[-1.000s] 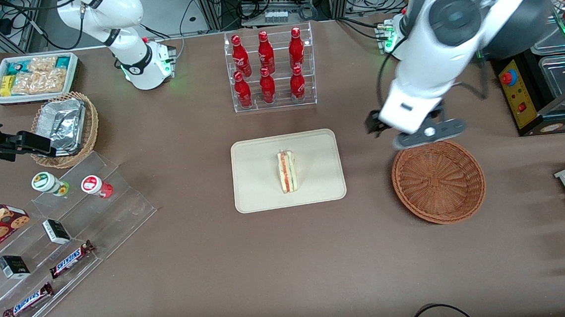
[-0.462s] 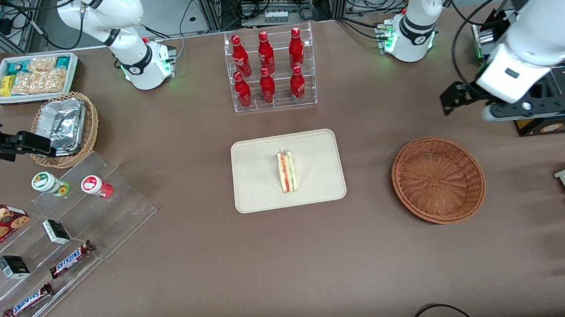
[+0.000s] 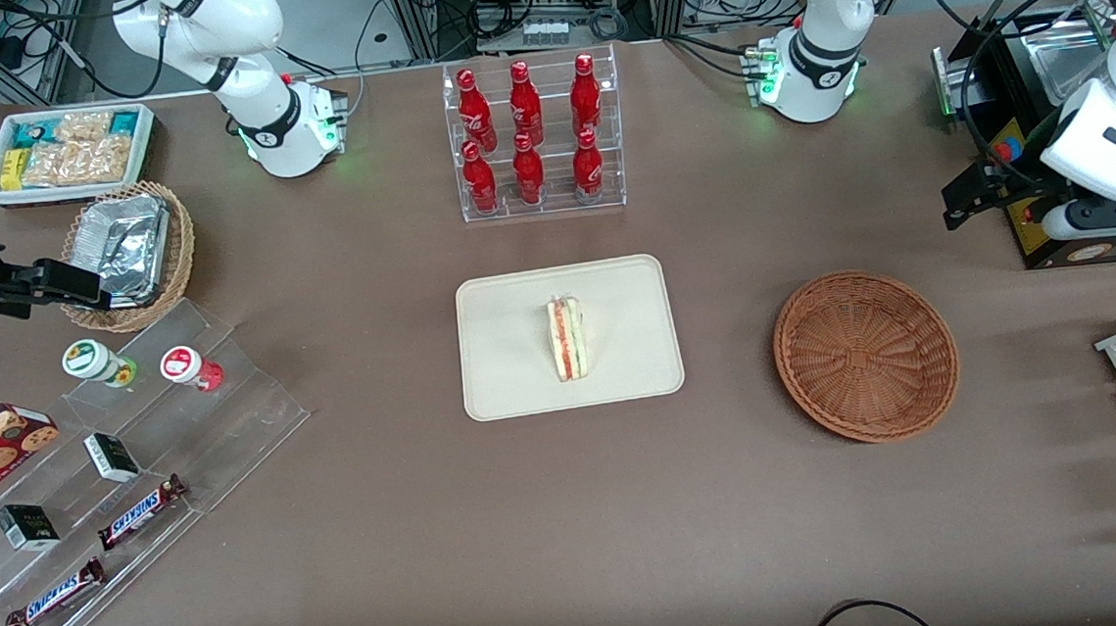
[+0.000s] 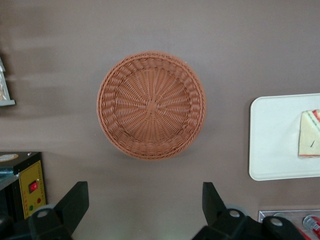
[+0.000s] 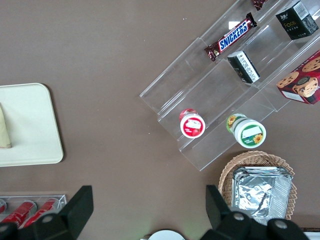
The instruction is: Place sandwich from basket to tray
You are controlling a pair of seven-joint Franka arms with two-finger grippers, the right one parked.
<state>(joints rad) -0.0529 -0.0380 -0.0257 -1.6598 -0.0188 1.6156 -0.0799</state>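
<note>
sandwich (image 3: 569, 338), small triangular wedge of pale white bread with red and green filling: now lying on the flat cream-beige rectangular tray (image 3: 513, 375), near its middle, well clear of the low rim. nothing gripping it, nothing touching it. long axis running toward and away from the front camera, striped cut edge turned upward and slightly toward the parked arm's end of the table; narrower end nearer the camera, broader end pointing toward the clear rack of red bottles (image 3: 531, 138). resting flat and steady, by the look of it.

beside the tray, toward the working arm's end of the brown table (image 3: 572, 508): round reddish-brown woven wicker basket (image 3: 865, 355), nothing left inside, bare weave plain in the wrist view too.

farther off: hand (image 3: 977, 195), a second ago hanging just over the farther rim of the basket, half a second ago already swung out past it, now pulled away above the table's edge beside the black control box (image 3: 1027, 211) at the working arm's end. fingers spread wide with nothing between them, clear from the wrist view, where the two dark tips stand well apart with only bare table between.

meaning for the task, as a judgement: transfer looks done, sandwich delivered, basket emptied, arm retreating. nothing apparently left but parking the arm.
</note>
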